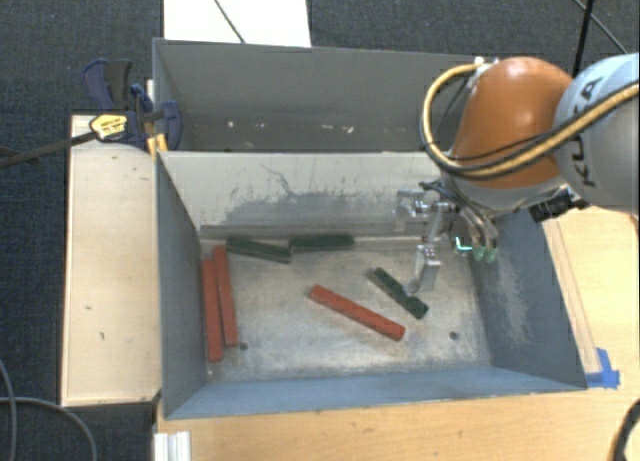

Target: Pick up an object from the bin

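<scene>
Your arm reaches in from the right, its orange-covered wrist tilted over the grey metal bin. From there the gripper hangs almost straight down. Its tip sits low, just above the right end of the short dark green flat bar, which lies slantwise on the floor. You cannot tell from here whether the gripper is spread or pressed together, or whether it touches that bar. Just left of the green bar and below it lies a long red flat bar, also slanted. Well to its left, two red bars rest along the wall. Behind it, two more dark green bars lie end to end.
</scene>
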Robot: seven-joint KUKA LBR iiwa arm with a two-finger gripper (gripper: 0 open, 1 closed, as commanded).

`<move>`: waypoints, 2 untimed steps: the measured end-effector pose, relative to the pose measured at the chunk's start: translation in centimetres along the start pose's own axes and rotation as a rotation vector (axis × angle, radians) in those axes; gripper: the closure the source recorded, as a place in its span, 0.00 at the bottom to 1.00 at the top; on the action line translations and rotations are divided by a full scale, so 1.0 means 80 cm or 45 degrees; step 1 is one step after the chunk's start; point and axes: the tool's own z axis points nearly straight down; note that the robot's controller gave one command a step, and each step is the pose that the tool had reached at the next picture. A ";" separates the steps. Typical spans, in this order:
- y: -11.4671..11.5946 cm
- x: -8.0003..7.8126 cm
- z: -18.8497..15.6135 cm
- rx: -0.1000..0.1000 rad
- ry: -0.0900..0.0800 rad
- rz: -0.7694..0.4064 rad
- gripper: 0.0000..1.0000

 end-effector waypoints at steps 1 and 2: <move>-0.027 -0.010 0.149 0.000 -0.001 0.094 0.00; -0.026 -0.012 0.143 0.000 -0.009 0.093 1.00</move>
